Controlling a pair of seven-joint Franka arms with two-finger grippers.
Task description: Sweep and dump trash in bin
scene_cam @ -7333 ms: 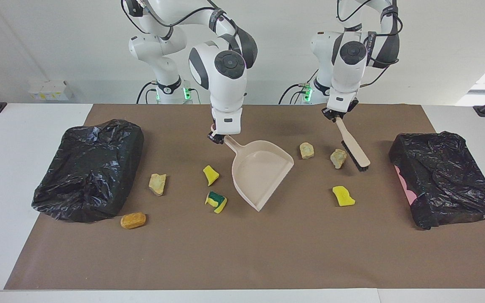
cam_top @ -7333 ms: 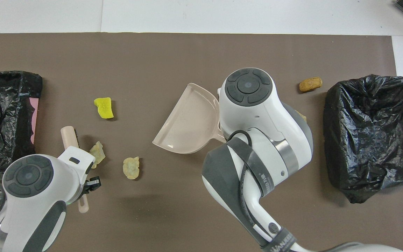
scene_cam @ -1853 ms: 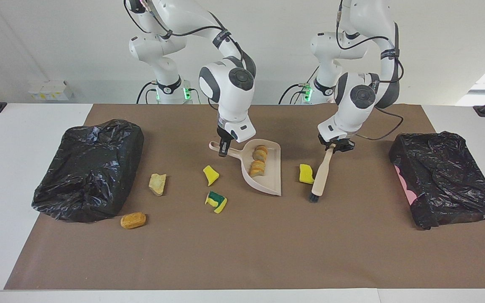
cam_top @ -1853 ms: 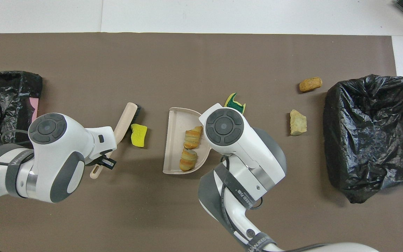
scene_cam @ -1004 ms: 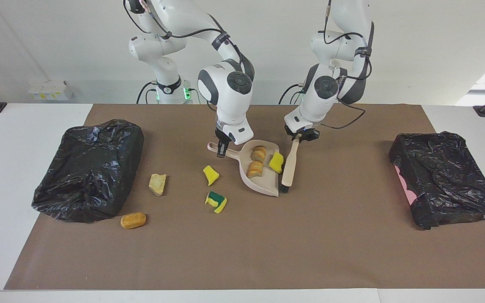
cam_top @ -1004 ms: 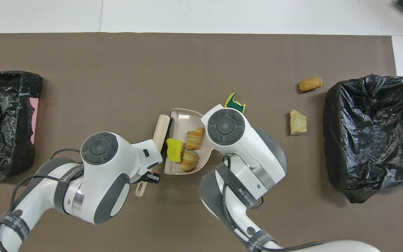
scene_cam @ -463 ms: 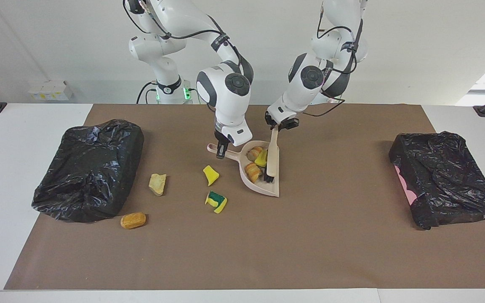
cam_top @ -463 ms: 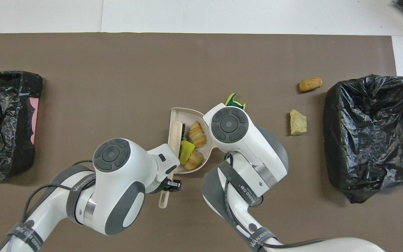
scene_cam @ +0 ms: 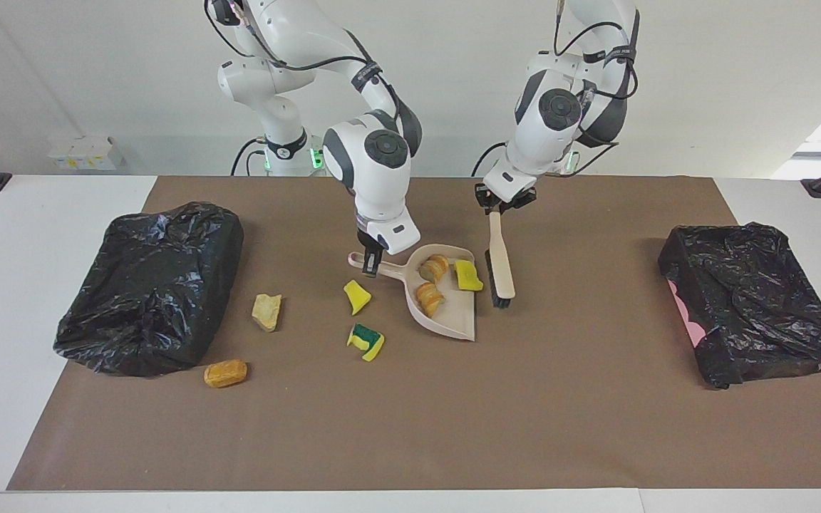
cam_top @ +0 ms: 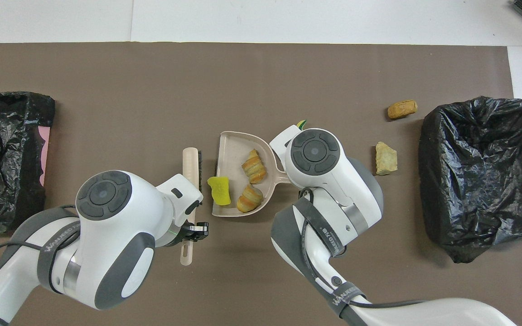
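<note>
My right gripper [scene_cam: 371,262] is shut on the handle of the beige dustpan [scene_cam: 453,317], which rests on the brown mat. In the pan [cam_top: 231,145] lie two orange-brown trash chunks [scene_cam: 432,268] [cam_top: 253,166] and a yellow chunk [scene_cam: 467,276] [cam_top: 219,190] at its open edge. My left gripper [scene_cam: 496,206] is shut on the brush [scene_cam: 502,267] [cam_top: 191,163], which hangs just outside that edge, bristles low. On the mat lie a yellow chunk [scene_cam: 357,296], a yellow-green one [scene_cam: 366,341], a beige one [scene_cam: 266,311] [cam_top: 386,158] and an orange-brown one [scene_cam: 225,372] [cam_top: 402,109].
A bin lined with a black bag [scene_cam: 150,285] [cam_top: 478,172] stands at the right arm's end of the table. Another black-bagged bin [scene_cam: 752,299] [cam_top: 2,154] stands at the left arm's end. The brown mat [scene_cam: 410,427] covers the table's middle.
The brush pushed the yellow chunk into the dustpan, then came back out and now hangs beside the pan's open edge. The right gripper has shifted the pan slightly.
</note>
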